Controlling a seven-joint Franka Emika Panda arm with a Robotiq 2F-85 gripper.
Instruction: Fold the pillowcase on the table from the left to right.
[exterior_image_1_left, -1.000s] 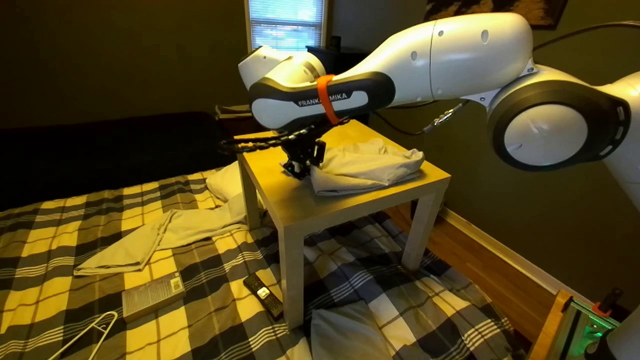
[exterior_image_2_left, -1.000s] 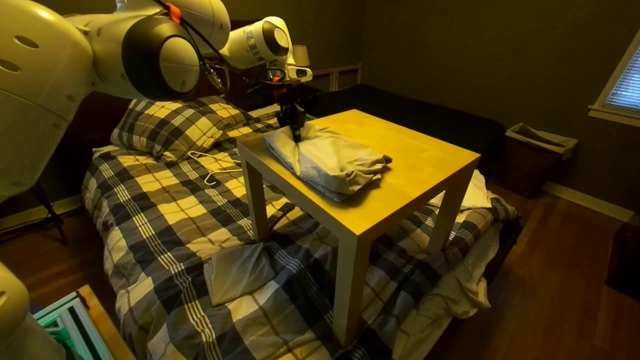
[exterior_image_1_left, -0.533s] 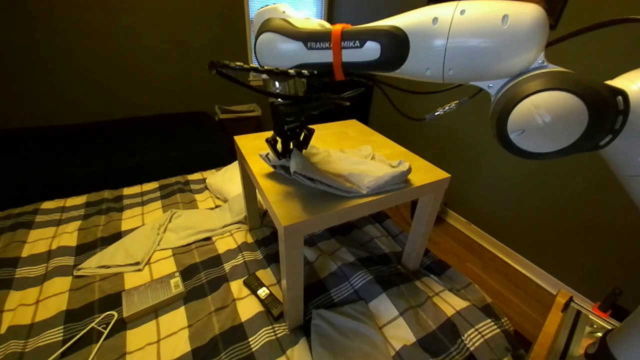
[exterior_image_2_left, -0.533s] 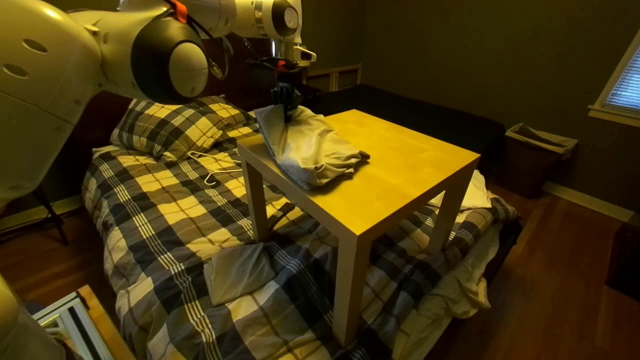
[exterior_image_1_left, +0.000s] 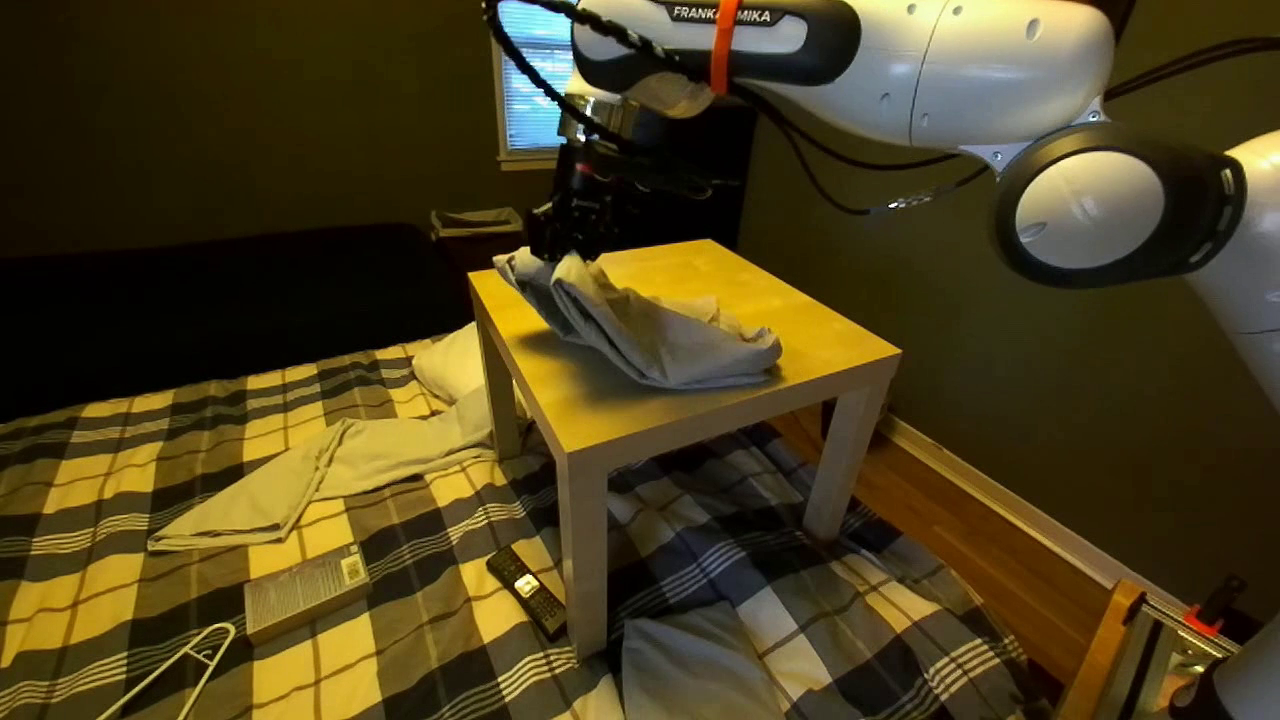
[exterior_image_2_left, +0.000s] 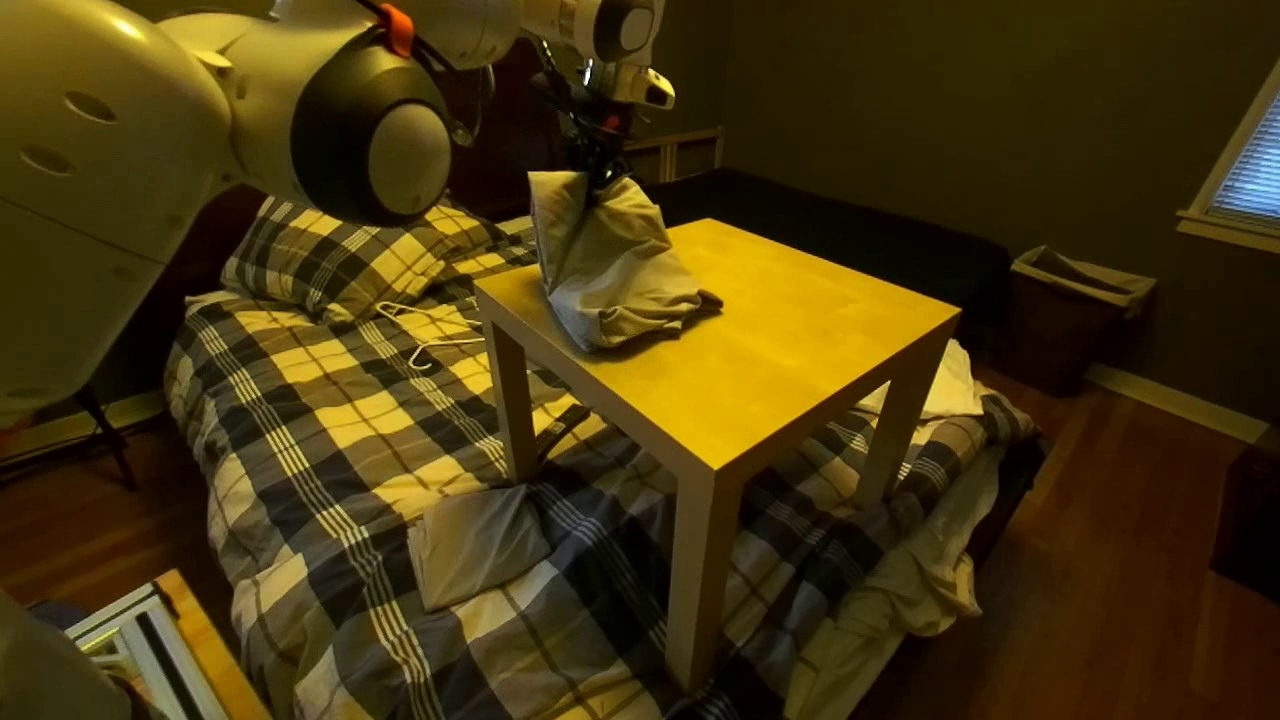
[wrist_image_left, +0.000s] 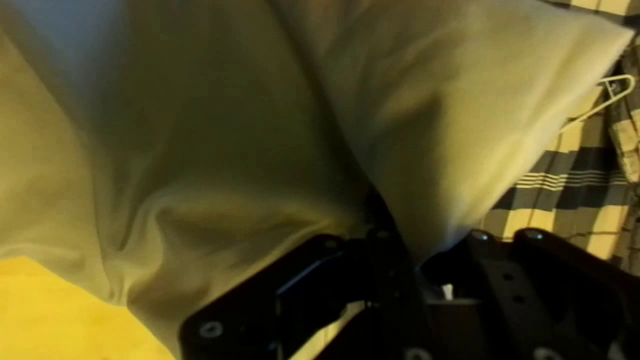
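Observation:
The pillowcase is a pale grey-beige cloth, in an exterior view (exterior_image_1_left: 660, 335) and also in an exterior view (exterior_image_2_left: 625, 265). One part is pulled up and the lower, bunched part rests on the yellow wooden table (exterior_image_1_left: 590, 425). My gripper (exterior_image_1_left: 565, 250) is shut on the raised part of the cloth, above the table's far-left area in that view; it also shows in an exterior view (exterior_image_2_left: 603, 182). In the wrist view, the pillowcase (wrist_image_left: 210, 150) fills much of the picture and runs in between the dark fingers (wrist_image_left: 412, 245). The fingertips are partly hidden by cloth.
The table stands on a bed with a plaid cover (exterior_image_1_left: 400, 580). On the bed lie a remote (exterior_image_1_left: 527, 592), a grey box (exterior_image_1_left: 307, 592), a white hanger (exterior_image_1_left: 190, 660) and other pale cloths (exterior_image_1_left: 690, 660) (exterior_image_1_left: 330, 480). A wastebasket (exterior_image_2_left: 1075, 310) stands beyond.
My gripper has risen from the tabletop with the cloth in it. The raised part of the pillowcase is higher, and its bunched part has slid left across the table in both exterior views.

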